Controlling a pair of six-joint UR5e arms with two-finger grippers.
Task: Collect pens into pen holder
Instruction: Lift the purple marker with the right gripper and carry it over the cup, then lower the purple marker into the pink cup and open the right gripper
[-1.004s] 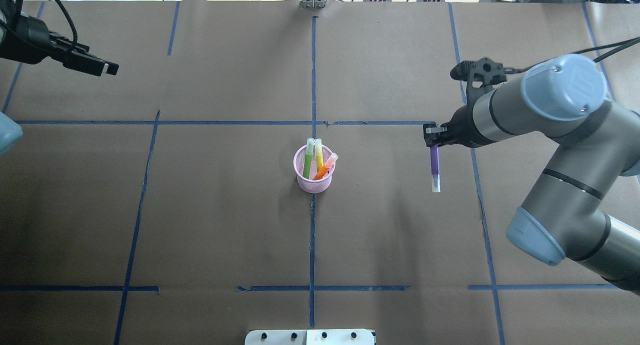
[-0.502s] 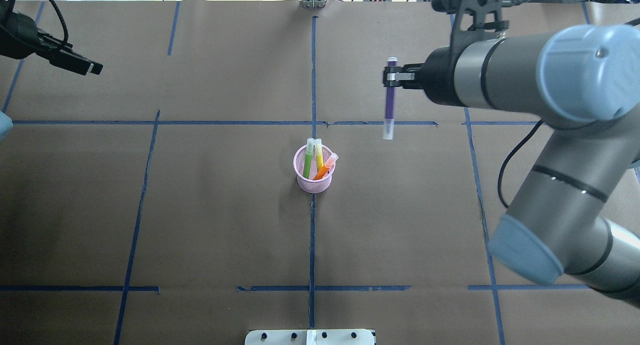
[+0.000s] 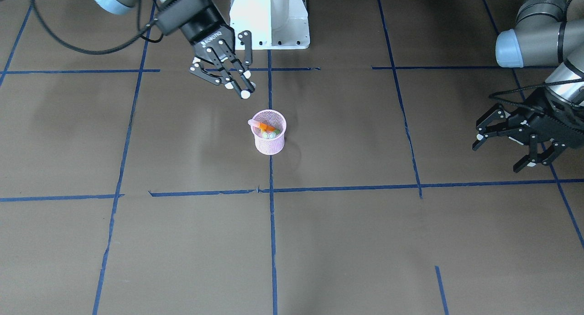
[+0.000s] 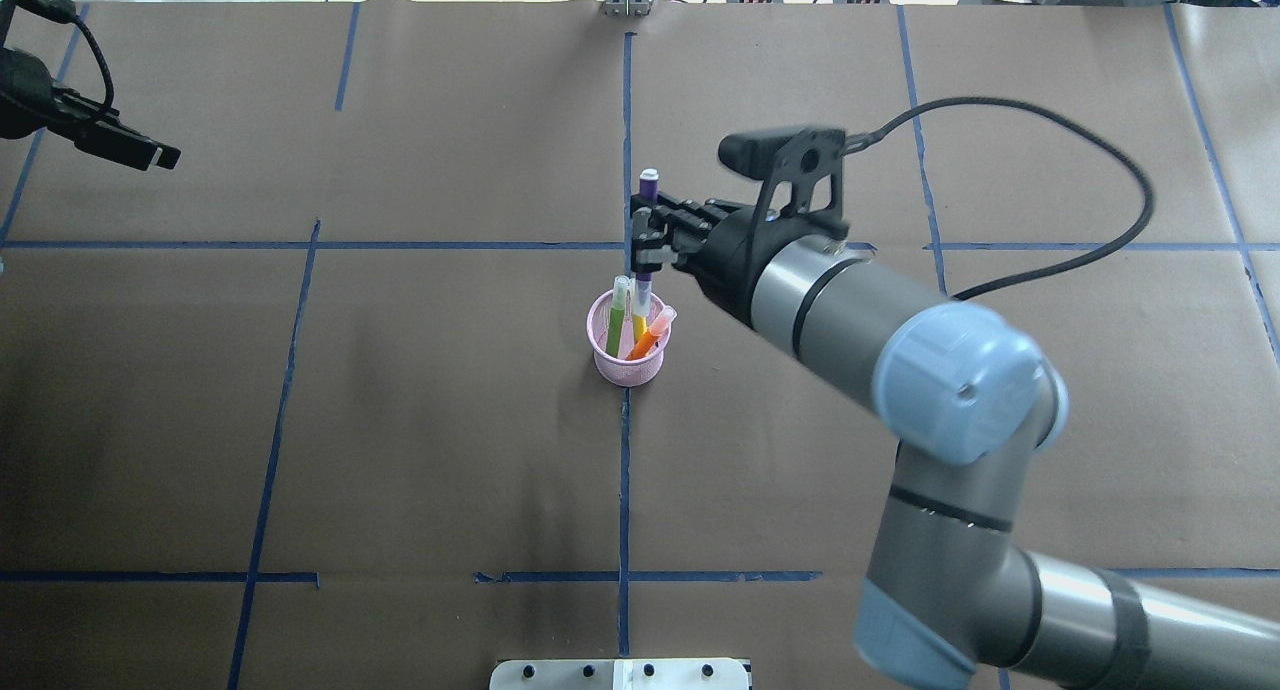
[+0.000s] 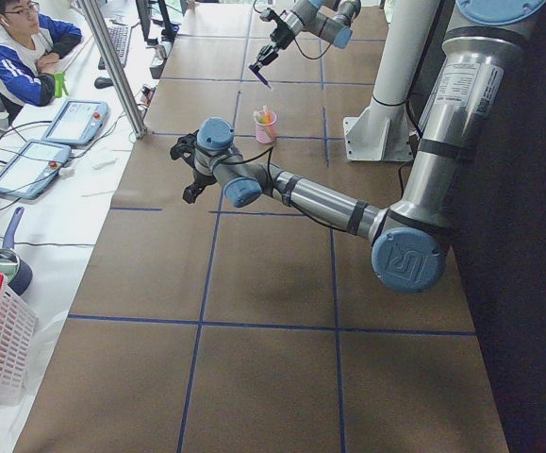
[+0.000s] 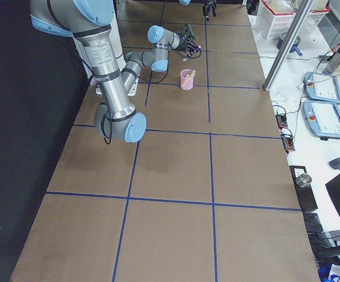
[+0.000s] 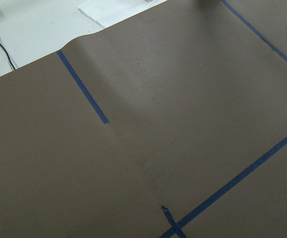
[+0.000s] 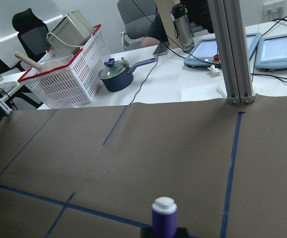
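Pen holder (image 4: 625, 370) sat at the centre of your overhead view. Reading from the left edge, though, you first met the left gripper (image 4: 145, 152) in the upper left corner, well apart from everything. The front view showed its jaws spread wide with nothing between them.

At the centre, the pink mesh cup stood upright on the table (image 4: 400, 420), on the blue tape line (image 4: 624, 470). In it leaned a green pen (image 4: 614, 325) on the left, a yellow pen (image 4: 638, 322) in the middle and an orange pen (image 4: 652, 338) on the right, caps up.

Just above the cup in the frame, the right gripper (image 4: 646, 242) was clenched on the purple pen (image 4: 648, 198), gripping it near its upper end. The pen was clearly tilted, with its lower end over the cup's far rim. In the left side view you could see that pen hanging above the holder, not touching it.

Further right, the right arm (image 4: 850, 310) ran down toward the lower right corner.
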